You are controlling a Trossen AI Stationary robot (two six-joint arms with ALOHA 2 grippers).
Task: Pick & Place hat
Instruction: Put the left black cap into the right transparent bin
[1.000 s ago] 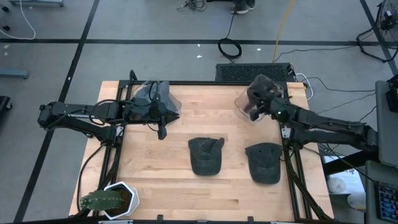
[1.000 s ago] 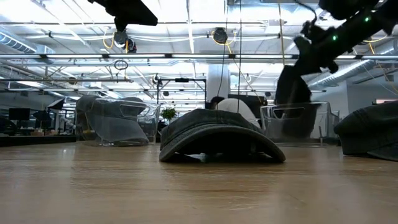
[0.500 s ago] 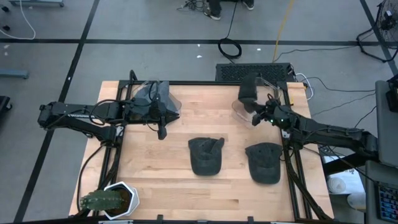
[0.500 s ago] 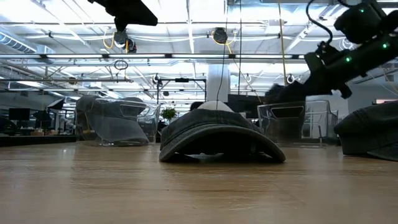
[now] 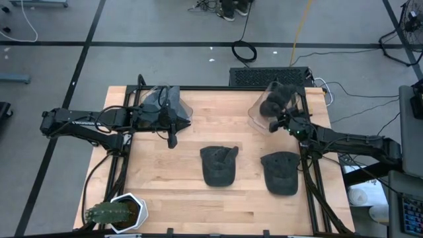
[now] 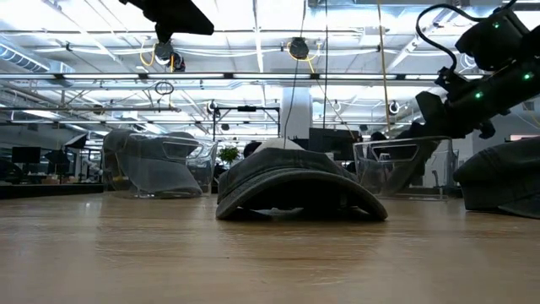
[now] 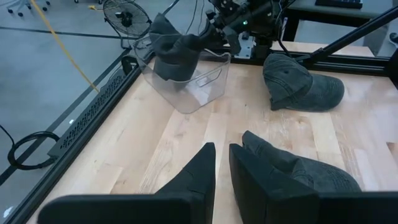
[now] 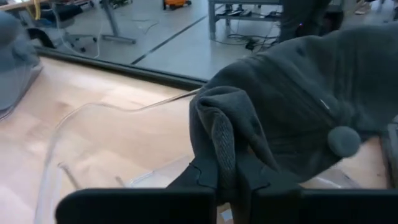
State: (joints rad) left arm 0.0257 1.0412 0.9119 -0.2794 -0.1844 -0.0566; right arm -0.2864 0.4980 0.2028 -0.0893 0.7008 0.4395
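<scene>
My right gripper (image 5: pixel 273 123) is shut on a dark grey hat (image 5: pixel 277 96) at the clear bin (image 5: pixel 254 114) in the table's far right corner. The left wrist view shows that hat (image 7: pixel 171 53) bunched inside the bin (image 7: pixel 202 81). Two more grey caps lie brim-down on the wood, one mid-table (image 5: pixel 219 165) and one to its right (image 5: pixel 280 173). My left gripper (image 5: pixel 173 139) hovers at the far left, its fingers (image 7: pixel 199 180) nearly together with nothing between them. My right gripper pinches a bunched fold of the hat's cloth (image 8: pixel 214 134) between its two fingers, several layers thick. The fingers come from the table's right side, slanting slightly down. The hat's crown, with its top button (image 8: pixel 344 140), hangs beyond the fingers inside the bin.
A second clear bin (image 5: pixel 168 102) at the far left holds another grey hat. A white pot with a cactus (image 5: pixel 119 213) stands at the near left corner. Bare wood (image 5: pixel 172 185) lies between the caps and the pot.
My right gripper has gone down toward the far right bin and rolled a little, staying shut on the hat. The hat, which hung upright above the bin, has sunk into it and bunched up.
</scene>
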